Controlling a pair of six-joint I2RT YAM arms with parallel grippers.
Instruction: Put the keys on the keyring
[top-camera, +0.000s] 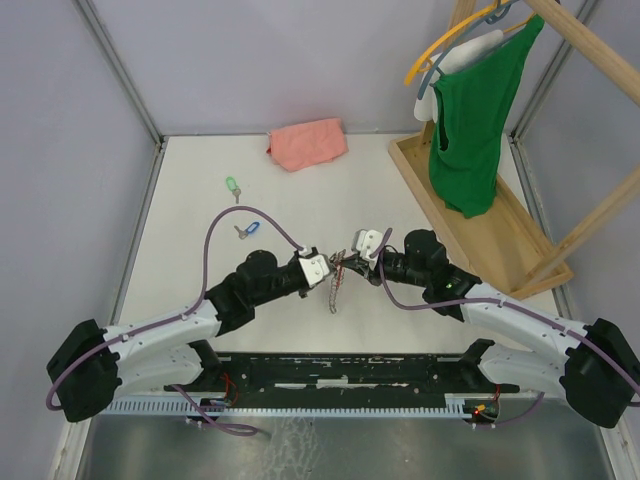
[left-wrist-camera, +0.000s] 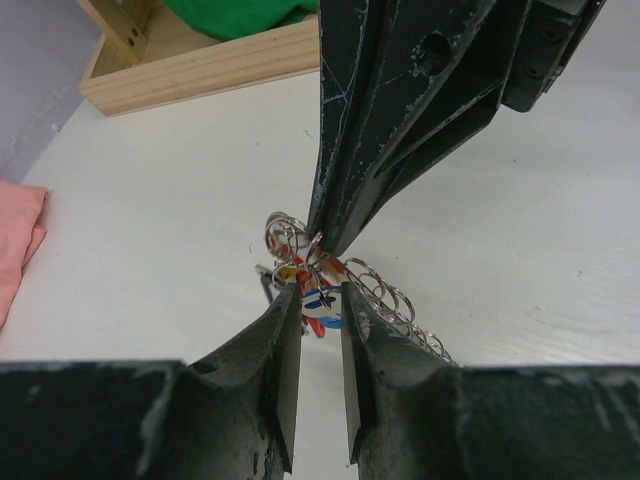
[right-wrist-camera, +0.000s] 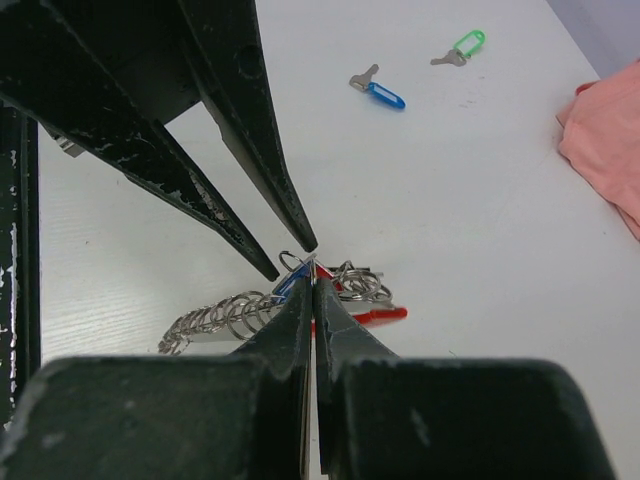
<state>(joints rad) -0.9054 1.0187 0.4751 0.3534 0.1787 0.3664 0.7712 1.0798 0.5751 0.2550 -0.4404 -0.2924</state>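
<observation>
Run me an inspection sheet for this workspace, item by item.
Surface: white table, no damage seen.
Job's things: green key and blue key lie loose at far left; keyring chain sits at centre between the claws.
Clutter: pink cloth at the far edge.
Grippers: left claw has its jaws slightly apart at a ring, grip unclear; right claw is shut, tips at the same rings.
Cables: purple cables loop off both arms.
Surroundings: wooden rack at right, with a green top on a hanger.
</observation>
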